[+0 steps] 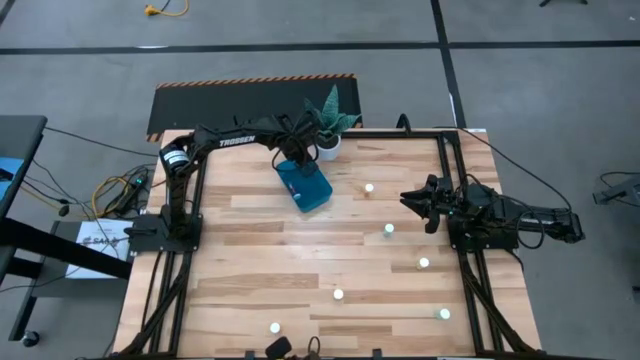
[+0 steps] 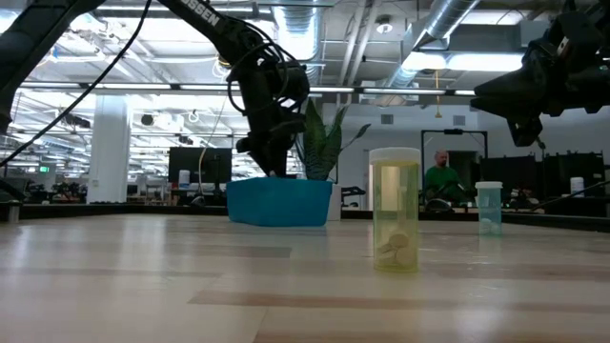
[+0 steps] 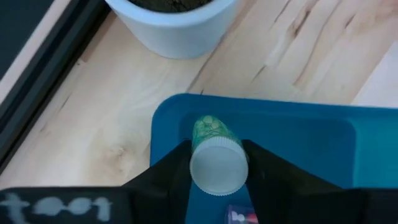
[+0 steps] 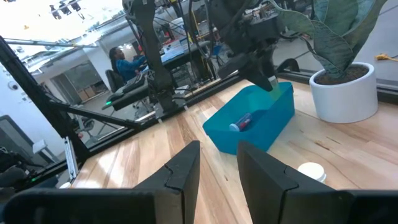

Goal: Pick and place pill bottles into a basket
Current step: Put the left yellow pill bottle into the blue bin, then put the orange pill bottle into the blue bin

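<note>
The teal-blue basket (image 1: 312, 188) lies on the table in front of a white plant pot (image 1: 328, 147). My left gripper (image 1: 296, 160) hangs over the basket's far end, shut on a pale-green pill bottle with a white cap (image 3: 216, 167). Another bottle (image 4: 240, 123) lies on its side inside the basket. Several more pill bottles stand on the table, among them one (image 1: 369, 187) right of the basket and one (image 2: 394, 219) close in the low view. My right gripper (image 1: 418, 210) is open and empty at the table's right side, above the table. My left gripper pinches the pill bottle between its two fingers (image 3: 176, 169), on the bottle's sides at and just below the cap (image 3: 200, 149). The fingers slant down from above and lie along the bottle. The cap faces the wrist; the green body (image 4: 273, 88) sticks out below, over the basket.
The plant pot with its long leaves (image 2: 319, 143) stands right behind the basket. Loose bottles are scattered over the table's right and near parts (image 1: 389, 230) (image 1: 424, 264) (image 1: 338, 295). Black frame rails run along the table's edges (image 1: 452, 170). A person (image 2: 440, 177) shows in the room beyond.
</note>
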Motion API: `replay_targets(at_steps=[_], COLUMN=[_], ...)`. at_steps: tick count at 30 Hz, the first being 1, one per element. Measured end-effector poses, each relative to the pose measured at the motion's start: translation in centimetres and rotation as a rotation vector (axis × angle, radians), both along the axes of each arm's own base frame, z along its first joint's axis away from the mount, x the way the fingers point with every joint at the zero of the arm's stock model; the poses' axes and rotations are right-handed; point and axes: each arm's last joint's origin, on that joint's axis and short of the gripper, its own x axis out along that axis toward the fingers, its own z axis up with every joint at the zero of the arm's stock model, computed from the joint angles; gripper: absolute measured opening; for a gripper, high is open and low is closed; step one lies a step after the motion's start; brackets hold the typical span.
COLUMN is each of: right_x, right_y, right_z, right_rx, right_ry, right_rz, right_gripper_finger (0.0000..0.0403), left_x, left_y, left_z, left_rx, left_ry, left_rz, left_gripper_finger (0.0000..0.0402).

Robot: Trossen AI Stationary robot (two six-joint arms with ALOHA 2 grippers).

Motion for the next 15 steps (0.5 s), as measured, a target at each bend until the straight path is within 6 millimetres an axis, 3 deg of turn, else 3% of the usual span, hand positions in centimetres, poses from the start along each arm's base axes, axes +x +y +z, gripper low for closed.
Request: replay_targets(at_steps=[12, 15], right_x=[0.0, 0.0], right_y=[0.0, 0.0], right_z=[0.0, 0.0], right_rx=[0.000, 0.000], right_ry=[0.000, 0.000], right_rz=[0.000, 0.000], right_gripper_finger=[0.0100, 0.0100], left_x=[-0.1, -0.1], left_y=[0.0, 0.2], left_z=[0.0, 1.3], left_rx=[0.020, 0.022], left_ry=[0.026, 0.036], left_rz=[-0.024, -0.037], left_gripper_finger=[0.0179, 0.0180])
